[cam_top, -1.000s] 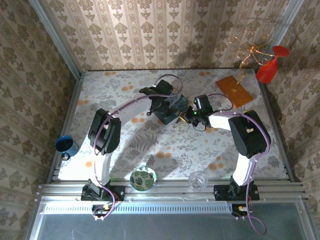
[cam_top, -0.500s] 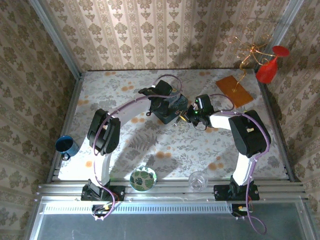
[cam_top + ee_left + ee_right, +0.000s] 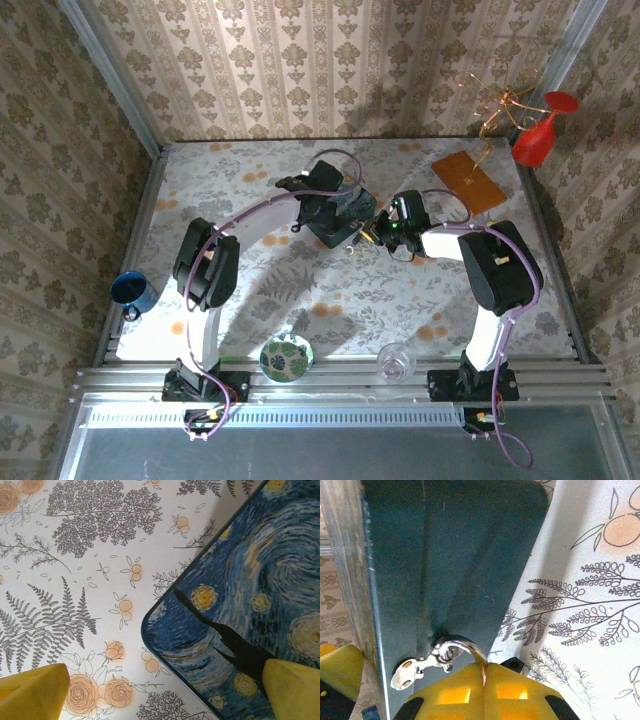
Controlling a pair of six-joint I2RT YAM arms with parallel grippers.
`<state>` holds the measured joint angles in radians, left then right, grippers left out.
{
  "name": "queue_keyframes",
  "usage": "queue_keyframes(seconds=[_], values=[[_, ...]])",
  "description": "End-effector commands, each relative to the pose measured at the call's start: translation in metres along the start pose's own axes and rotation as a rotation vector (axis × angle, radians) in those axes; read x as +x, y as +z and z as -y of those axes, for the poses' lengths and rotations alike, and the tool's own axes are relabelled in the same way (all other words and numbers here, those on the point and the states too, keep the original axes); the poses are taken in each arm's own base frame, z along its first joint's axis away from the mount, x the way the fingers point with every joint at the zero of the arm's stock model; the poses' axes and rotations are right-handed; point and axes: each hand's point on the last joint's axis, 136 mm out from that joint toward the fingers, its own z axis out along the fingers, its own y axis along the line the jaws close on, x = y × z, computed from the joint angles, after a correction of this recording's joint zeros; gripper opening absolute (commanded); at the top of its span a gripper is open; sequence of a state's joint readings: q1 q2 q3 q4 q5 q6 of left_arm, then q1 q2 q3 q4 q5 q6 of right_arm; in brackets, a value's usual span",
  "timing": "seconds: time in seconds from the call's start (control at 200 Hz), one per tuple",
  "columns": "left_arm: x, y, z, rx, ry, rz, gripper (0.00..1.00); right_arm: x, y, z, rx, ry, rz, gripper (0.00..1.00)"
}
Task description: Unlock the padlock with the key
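Silvery curved padlock shackle (image 3: 465,641) hooks a flat metal hasp (image 3: 407,672).

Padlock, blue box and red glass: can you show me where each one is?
padlock (image 3: 462,642): right wrist view, on its silvery shackle loop.
box (image 3: 260,580): left wrist view, on the swirly painted top.
red glass (image 3: 533,143): top view, on its bowl.

My yellow fingers (image 3: 455,695) look like smooth matt plastic. The shackle (image 3: 466,644) and hasp (image 3: 409,671) are shiny silvery metal on the box's (image 3: 460,555) dark, faintly scratched side.
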<state>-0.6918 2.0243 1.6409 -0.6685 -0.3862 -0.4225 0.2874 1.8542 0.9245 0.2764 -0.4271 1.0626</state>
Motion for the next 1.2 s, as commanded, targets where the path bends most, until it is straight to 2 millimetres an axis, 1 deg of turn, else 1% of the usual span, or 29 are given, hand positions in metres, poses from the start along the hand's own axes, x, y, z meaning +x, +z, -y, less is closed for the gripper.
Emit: queue_keyframes(seconds=[0.0, 0.195, 0.315, 0.55, 0.79, 0.925, 1.035, 1.105, 1.195], values=[[0.049, 0.019, -0.029, -0.113, 0.070, -0.173, 1.00, -0.017, -0.008, 0.000, -0.007, 0.043, 0.067, 0.00], [0.050, 0.019, -0.029, -0.109, 0.069, -0.173, 1.00, -0.024, -0.006, -0.001, -0.008, 0.066, 0.094, 0.00], [0.050, 0.019, -0.028, -0.106, 0.069, -0.176, 1.00, -0.024, -0.005, -0.002, -0.010, 0.064, 0.093, 0.00], [0.052, 0.020, -0.031, -0.106, 0.061, -0.181, 1.00, -0.025, -0.008, 0.002, -0.006, 0.068, 0.100, 0.00], [0.055, 0.021, -0.034, -0.106, 0.052, -0.187, 1.00, -0.032, -0.011, 0.005, -0.034, 0.109, 0.138, 0.00], [0.056, 0.023, -0.032, -0.096, 0.048, -0.193, 1.00, -0.032, -0.001, -0.006, -0.092, 0.138, 0.119, 0.00], [0.056, 0.024, -0.031, -0.093, 0.045, -0.194, 1.00, -0.033, 0.006, -0.008, -0.137, 0.189, 0.123, 0.00], [0.056, 0.023, -0.031, -0.094, 0.045, -0.193, 1.00, -0.033, 0.011, -0.012, -0.181, 0.218, 0.120, 0.00], [0.057, 0.024, -0.031, -0.094, 0.047, -0.196, 1.00, -0.031, 0.015, -0.012, -0.192, 0.236, 0.120, 0.00]])
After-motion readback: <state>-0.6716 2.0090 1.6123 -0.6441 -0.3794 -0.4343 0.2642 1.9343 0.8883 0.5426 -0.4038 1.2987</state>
